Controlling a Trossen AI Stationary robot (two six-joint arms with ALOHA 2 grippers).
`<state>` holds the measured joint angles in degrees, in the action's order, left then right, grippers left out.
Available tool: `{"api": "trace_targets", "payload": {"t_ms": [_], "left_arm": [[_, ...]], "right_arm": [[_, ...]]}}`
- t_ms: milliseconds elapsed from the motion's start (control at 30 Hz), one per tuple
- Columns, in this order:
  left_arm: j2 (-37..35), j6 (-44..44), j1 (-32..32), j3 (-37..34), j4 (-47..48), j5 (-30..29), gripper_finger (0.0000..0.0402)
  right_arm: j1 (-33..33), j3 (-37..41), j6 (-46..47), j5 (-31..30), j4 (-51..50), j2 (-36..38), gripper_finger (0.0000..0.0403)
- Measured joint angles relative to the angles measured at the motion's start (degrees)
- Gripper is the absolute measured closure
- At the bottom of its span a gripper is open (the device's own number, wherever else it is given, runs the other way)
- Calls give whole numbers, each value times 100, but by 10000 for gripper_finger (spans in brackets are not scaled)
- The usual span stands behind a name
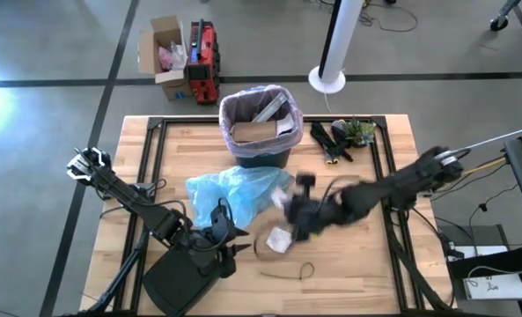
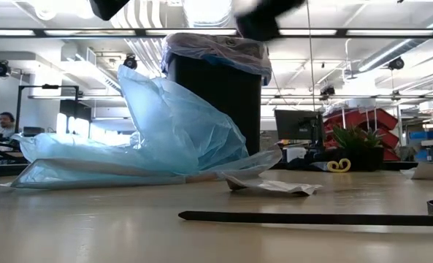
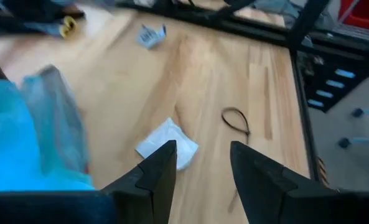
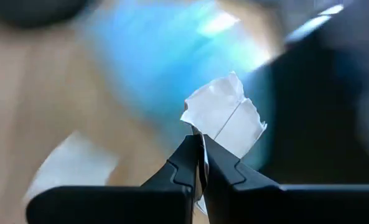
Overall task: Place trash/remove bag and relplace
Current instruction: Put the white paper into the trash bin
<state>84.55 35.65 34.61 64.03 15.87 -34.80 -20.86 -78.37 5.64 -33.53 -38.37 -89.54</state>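
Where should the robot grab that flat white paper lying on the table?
Probably from straight above, pinching a raised crumpled edge of the white paper. It lies nearly flat on the table, so a sideways approach has little to catch. The open left hand hovers closest; the right hand already holds a scrap.

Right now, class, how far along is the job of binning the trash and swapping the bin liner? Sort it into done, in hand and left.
Done: brown paper sits inside the black bin lined with the pinkish plastic bag.
In hand: the right gripper is shut on a white paper scrap.
Left: another white paper scrap lies on the wooden table; the liner is not yet out; the light blue plastic bag lies unused. The left gripper is open.
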Motion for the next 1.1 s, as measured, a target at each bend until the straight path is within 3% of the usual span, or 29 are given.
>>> {"api": "trace_targets", "payload": {"t_ms": [167,367,533,600,700,833,967,1100], "left_arm": [[0,-333,-28,0,-283,-384,259],[0,-345,-68,0,-498,-587,252],[0,-96,-67,0,-496,-655,256],[0,-72,-66,0,-492,-655,258],[0,-62,-66,0,-496,-659,262],[0,-62,-68,0,-503,-666,266],[0,-62,-68,-7,-531,-672,267],[6,-62,-69,-172,-613,-736,262]], "right_arm": [[1019,-2,-441,-250,2060,470,403],[2008,-10,-784,-193,4445,497,403],[2757,-9,150,-197,4521,490,397],[3018,-9,570,141,4488,490,381],[3302,-9,1045,633,4477,490,341],[3409,-9,1375,810,4454,491,268],[3219,-7,956,848,4444,638,207],[2629,-7,94,847,4469,934,179]]}}
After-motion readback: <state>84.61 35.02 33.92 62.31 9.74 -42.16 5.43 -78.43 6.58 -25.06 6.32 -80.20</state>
